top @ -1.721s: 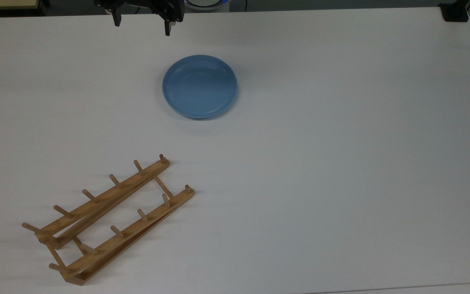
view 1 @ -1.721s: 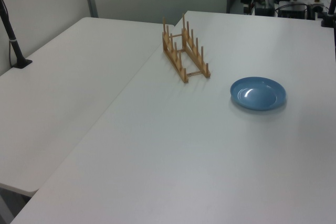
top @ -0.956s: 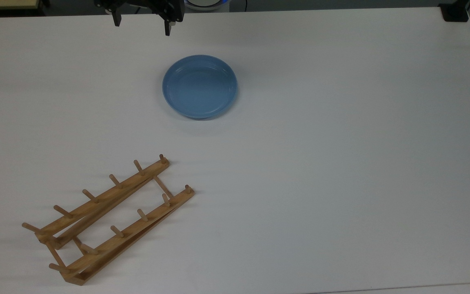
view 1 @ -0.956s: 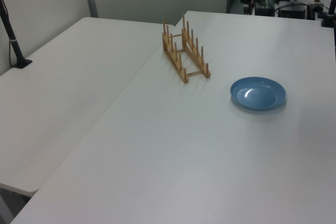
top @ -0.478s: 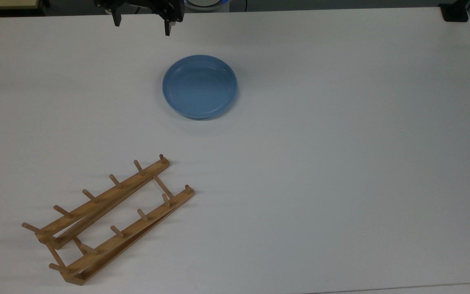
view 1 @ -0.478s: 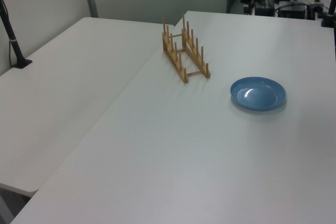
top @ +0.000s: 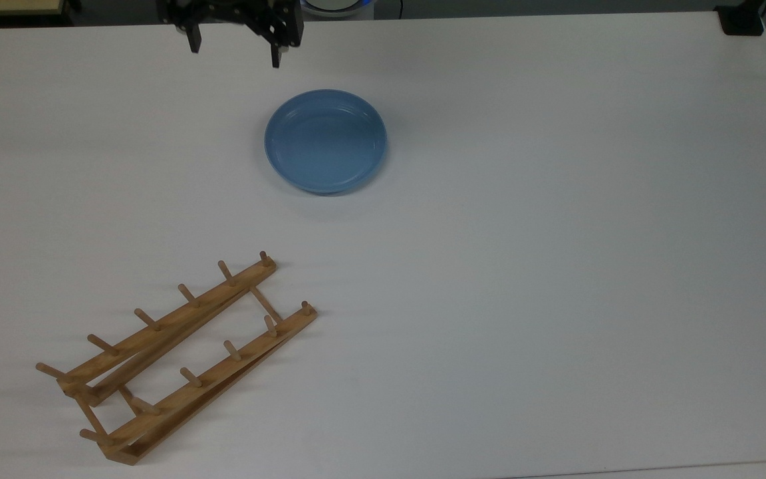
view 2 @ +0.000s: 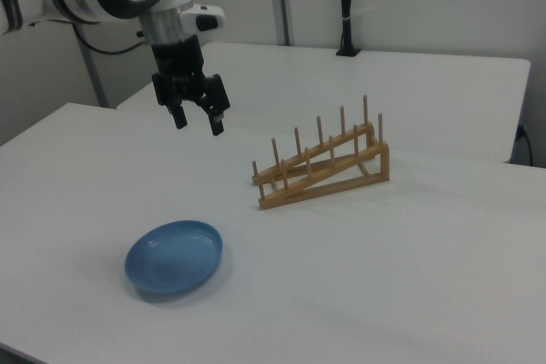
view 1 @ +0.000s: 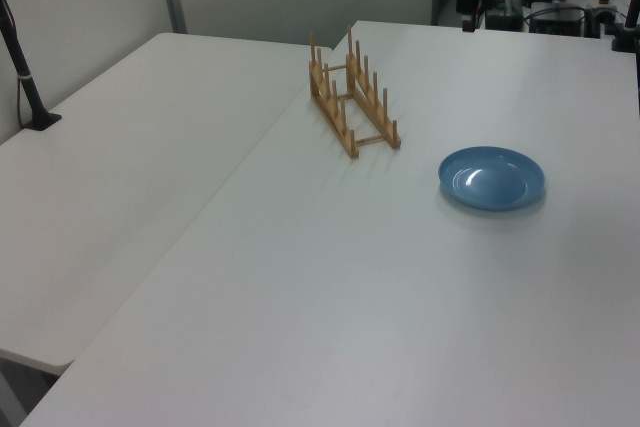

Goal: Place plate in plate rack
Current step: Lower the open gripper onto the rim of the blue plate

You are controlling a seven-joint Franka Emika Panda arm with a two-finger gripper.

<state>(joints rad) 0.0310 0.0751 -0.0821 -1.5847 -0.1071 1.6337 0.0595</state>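
Blue plate (top: 325, 141) lies flat; the gripper (top: 235, 52), jaws apart, hovers at its eleven o'clock in the top view and should descend squarely astride the rim.

I saw the light-blue plate (top: 325, 141) (view 1: 492, 178) (view 2: 175, 257) lying flat and right side up on the white table, glossy, with a raised rim. The wooden plate rack (top: 177, 352) (view 1: 352, 105) (view 2: 322, 164) stood well apart from it, empty: two long parallel rails joined by thin crossbars, each carrying a row of upright pegs.
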